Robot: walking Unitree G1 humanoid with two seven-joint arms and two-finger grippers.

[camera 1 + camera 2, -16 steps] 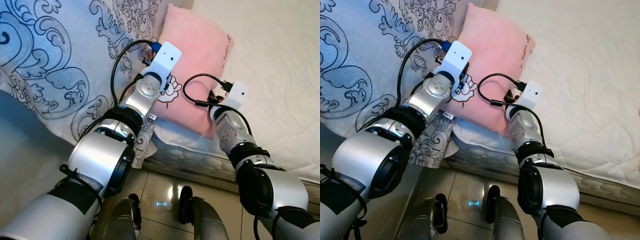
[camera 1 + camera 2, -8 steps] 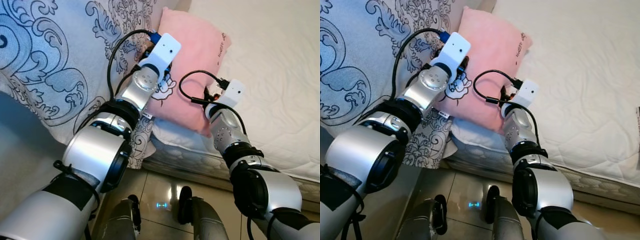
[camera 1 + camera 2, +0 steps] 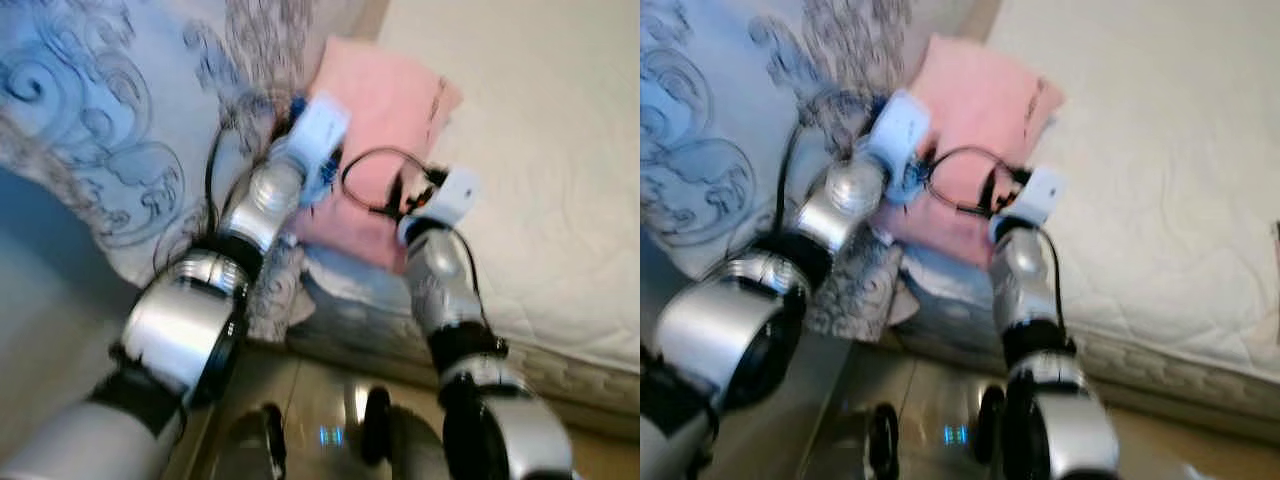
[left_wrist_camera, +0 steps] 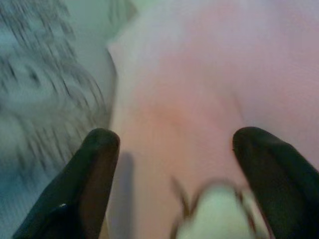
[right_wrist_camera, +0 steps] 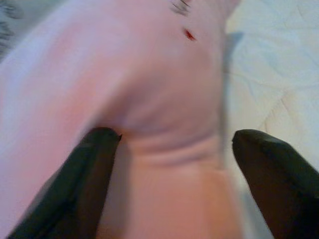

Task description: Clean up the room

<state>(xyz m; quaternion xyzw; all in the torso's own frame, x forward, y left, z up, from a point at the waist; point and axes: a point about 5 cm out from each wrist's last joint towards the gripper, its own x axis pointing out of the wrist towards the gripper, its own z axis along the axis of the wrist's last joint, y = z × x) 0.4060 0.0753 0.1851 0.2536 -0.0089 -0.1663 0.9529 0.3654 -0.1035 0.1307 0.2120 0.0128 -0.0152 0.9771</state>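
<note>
At the near edge of the bed (image 3: 560,200), close to its left corner, the pink pillow (image 3: 385,130) lies on the white mattress, with the patterned blue and white duvet (image 3: 110,130) just beside it on the left. Both arms reach to this pillow. The left gripper (image 4: 174,164) has its fingers (image 4: 97,174) spread wide over the left part of the pillow, and the right gripper (image 5: 172,169) also has its fingers (image 5: 97,174) wide apart, one of them touching a fold of the pink cloth; neither is grasping the pillow now. Compared with half a second ago, the head views are now blurred and the whole scene is shifted a little, so the camera is moving; the two wrists also stand closer together on the pillow than before. I judge this means the robot has let go of the pillow and is drawing its hands back. The next step probably is to move both open grippers away and leave the pillow on the bed.
</note>
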